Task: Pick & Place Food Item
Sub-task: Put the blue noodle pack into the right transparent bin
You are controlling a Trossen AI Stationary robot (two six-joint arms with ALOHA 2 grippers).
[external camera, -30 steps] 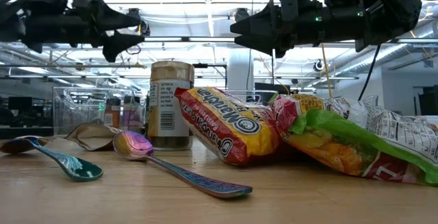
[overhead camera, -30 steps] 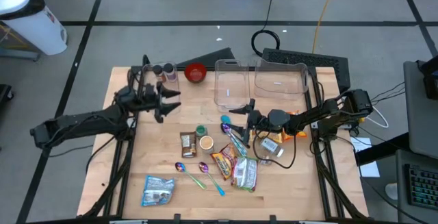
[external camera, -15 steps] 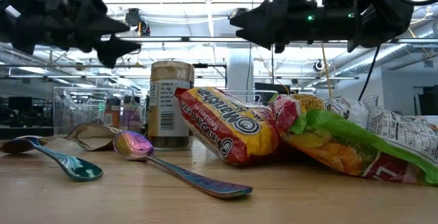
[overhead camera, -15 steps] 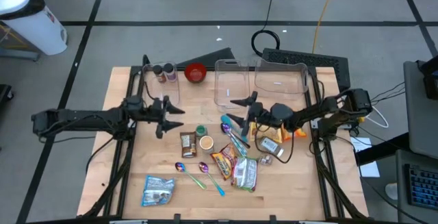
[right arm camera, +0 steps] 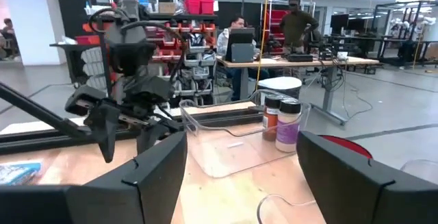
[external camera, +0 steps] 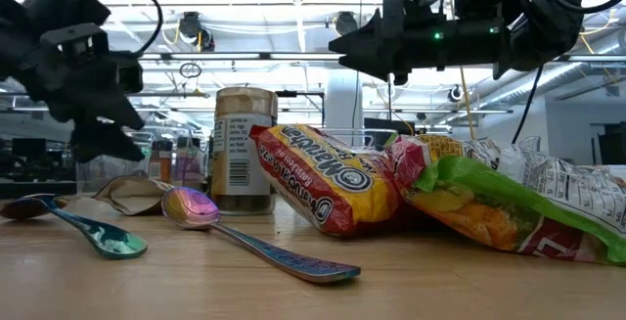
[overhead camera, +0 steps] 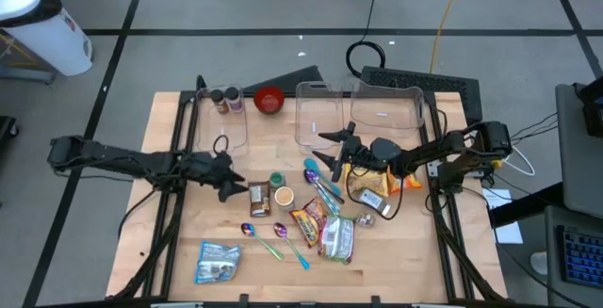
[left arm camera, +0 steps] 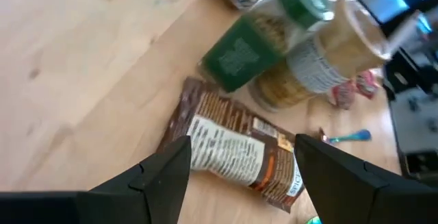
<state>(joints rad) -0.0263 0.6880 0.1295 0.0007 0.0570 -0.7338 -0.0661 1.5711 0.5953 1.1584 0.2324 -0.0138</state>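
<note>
While your left end effector hangs wide-spread and empty just left of the brown foil snack packet at centre frame, your right end effector hovers parted, holding nothing.

Robotics lab: workbenches, red parts bins.

High view: straight down over whole tabletop. Low view: at surface height, close to ramen packet. Left wrist view: near brown packet, also seen from above.
</note>
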